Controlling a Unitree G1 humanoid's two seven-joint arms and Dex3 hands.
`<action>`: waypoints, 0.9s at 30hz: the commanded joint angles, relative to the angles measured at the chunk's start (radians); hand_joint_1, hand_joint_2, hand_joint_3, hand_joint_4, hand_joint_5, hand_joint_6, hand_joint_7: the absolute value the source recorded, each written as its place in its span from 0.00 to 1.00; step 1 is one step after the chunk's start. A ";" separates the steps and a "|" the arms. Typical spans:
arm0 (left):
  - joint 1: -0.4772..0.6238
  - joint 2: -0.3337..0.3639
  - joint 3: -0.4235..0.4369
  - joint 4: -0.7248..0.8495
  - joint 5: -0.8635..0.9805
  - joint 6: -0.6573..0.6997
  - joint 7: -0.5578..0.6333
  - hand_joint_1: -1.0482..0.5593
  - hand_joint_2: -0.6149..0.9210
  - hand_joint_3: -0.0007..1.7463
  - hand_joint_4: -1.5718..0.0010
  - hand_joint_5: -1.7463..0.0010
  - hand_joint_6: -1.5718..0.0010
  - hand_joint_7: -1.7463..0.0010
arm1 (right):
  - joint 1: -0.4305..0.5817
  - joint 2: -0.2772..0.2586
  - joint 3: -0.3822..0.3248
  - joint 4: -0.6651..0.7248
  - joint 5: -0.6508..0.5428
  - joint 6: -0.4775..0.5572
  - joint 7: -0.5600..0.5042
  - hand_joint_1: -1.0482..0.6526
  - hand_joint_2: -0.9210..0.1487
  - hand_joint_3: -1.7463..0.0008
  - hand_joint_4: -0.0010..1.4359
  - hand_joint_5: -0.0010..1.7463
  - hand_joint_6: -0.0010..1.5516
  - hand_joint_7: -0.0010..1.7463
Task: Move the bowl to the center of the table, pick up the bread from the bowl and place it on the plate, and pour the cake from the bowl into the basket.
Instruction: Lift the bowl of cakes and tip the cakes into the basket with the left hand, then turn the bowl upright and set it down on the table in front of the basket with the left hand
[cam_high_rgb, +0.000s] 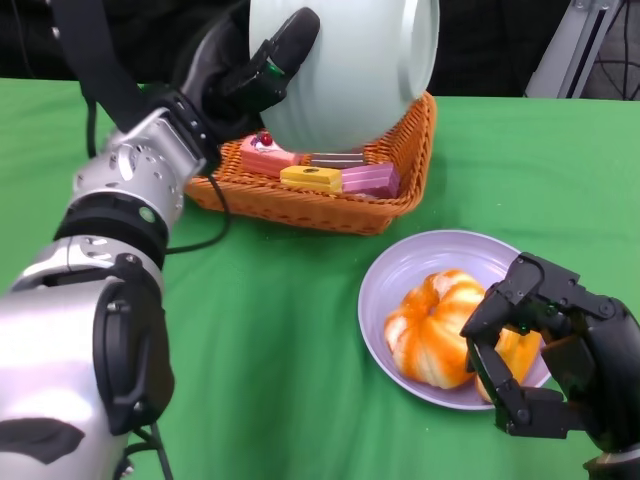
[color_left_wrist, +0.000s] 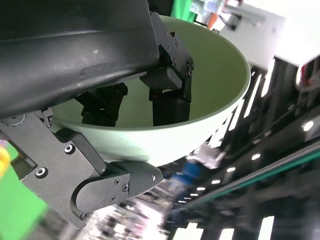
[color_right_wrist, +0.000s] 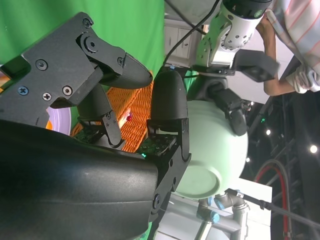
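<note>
Upper left of the head view: left hand (cam_high_rgb: 255, 65) grips the pale green bowl (cam_high_rgb: 350, 65) by its rim, fingers inside and thumb outside (left wrist view confirms). Bowl is tipped on its side over the wicker basket (cam_high_rgb: 405, 160), mouth facing left. Bowl interior looks empty in the left wrist view.

Upper centre: cake pieces already lie in the basket: pink slice with a cherry (cam_high_rgb: 265, 153), yellow block (cam_high_rgb: 312, 178), pink block (cam_high_rgb: 370, 180). So the pour looks done or nearly so.

Lower right: bread (cam_high_rgb: 435, 330) sits on the lavender plate (cam_high_rgb: 420, 265) on the green surface (cam_high_rgb: 270, 330). Right hand (cam_high_rgb: 535, 360) hovers over the plate's near edge, fingers curled but apart, holding nothing; touching the bread or not, can't tell.

To finish well: keep the rim grip firm, roll the bowl back upright slowly, hold it above the basket rim so it doesn't clip the wicker, then clear away.
</note>
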 joint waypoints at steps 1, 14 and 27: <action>-0.026 0.034 -0.044 -0.035 0.043 -0.073 -0.050 0.51 0.73 0.66 0.47 0.00 0.54 0.04 | -0.005 -0.015 -0.008 -0.006 0.010 0.003 0.000 0.56 0.49 0.32 0.53 0.95 0.43 0.83; 0.088 0.082 -0.214 -0.167 0.215 -0.499 -0.083 0.48 0.72 0.65 0.46 0.00 0.50 0.12 | -0.030 -0.029 -0.025 -0.007 0.022 0.033 0.004 0.55 0.44 0.36 0.52 0.94 0.42 0.83; 0.233 0.161 -0.348 -0.319 0.402 -0.891 0.092 0.44 0.91 0.42 0.45 0.00 0.57 0.06 | -0.047 -0.037 -0.037 -0.012 0.009 0.045 -0.008 0.55 0.45 0.35 0.54 0.94 0.44 0.82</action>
